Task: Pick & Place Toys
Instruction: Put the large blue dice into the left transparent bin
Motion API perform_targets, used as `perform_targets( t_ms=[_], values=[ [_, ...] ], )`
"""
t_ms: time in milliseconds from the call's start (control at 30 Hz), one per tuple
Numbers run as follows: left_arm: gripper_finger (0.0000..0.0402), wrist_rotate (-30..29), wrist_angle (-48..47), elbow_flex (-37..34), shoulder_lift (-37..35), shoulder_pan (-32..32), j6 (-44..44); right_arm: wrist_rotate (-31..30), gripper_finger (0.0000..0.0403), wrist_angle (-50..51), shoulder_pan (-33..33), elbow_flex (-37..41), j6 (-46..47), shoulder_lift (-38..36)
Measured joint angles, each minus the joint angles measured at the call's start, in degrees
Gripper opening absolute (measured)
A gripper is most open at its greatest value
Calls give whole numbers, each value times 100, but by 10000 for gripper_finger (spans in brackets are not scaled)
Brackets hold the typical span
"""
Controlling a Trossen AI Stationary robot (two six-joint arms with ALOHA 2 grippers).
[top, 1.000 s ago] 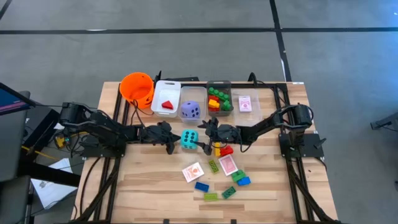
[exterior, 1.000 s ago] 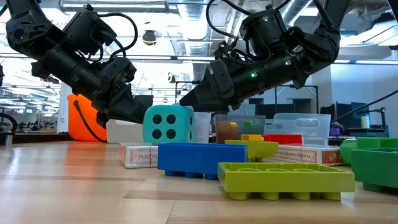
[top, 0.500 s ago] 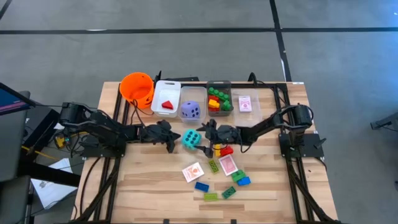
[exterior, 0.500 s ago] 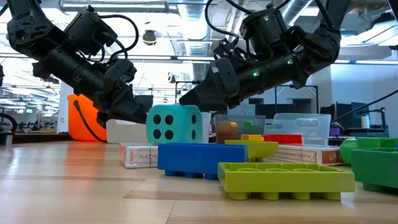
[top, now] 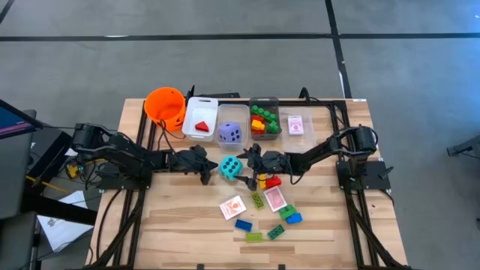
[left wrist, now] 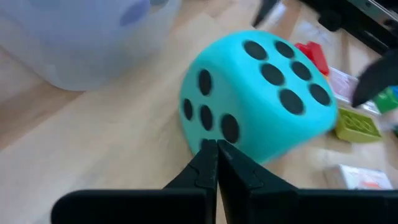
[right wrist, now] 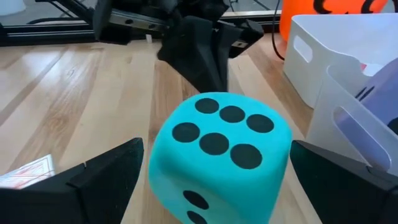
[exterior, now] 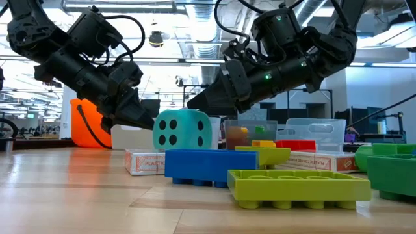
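Grey floor surrounds a pale wooden worktop on a black frame, and an open hall with ceiling lights is seen behind it in the low view. At the middle of the worktop the left gripper is held with its fingers pressed together, their tip at the lower edge of the teal die; in the left wrist view the closed tips are seen right at the die's base. The right gripper is spread wide on the opposite side of the same die, one finger shown on each side of it in the right wrist view. The die is tilted on the wood between the two grippers.

Along the far edge an orange bucket is set, then a white bin with a red wedge, a clear bin with the purple die, another with small bricks, and one with a playing card. Nearer the front edge, more cards and loose bricks are scattered, a red brick lying just beside the right gripper.
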State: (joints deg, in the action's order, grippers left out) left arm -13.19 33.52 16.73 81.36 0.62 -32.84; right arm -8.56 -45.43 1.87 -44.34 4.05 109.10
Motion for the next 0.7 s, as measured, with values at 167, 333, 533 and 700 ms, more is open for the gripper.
perform_targets(
  t_ms=[167,333,533,700],
  values=[
    [0,453,-2,0,0,0,-2,-46,400,40,-2,0,3,0],
    [0,769,-2,0,0,4,-2,-52,400,42,-7,0,2,0],
    [0,770,-2,0,0,4,-2,-50,400,42,29,0,1,0],
    [0,750,-2,0,0,4,-2,-46,400,42,99,0,2,0]
  ],
)
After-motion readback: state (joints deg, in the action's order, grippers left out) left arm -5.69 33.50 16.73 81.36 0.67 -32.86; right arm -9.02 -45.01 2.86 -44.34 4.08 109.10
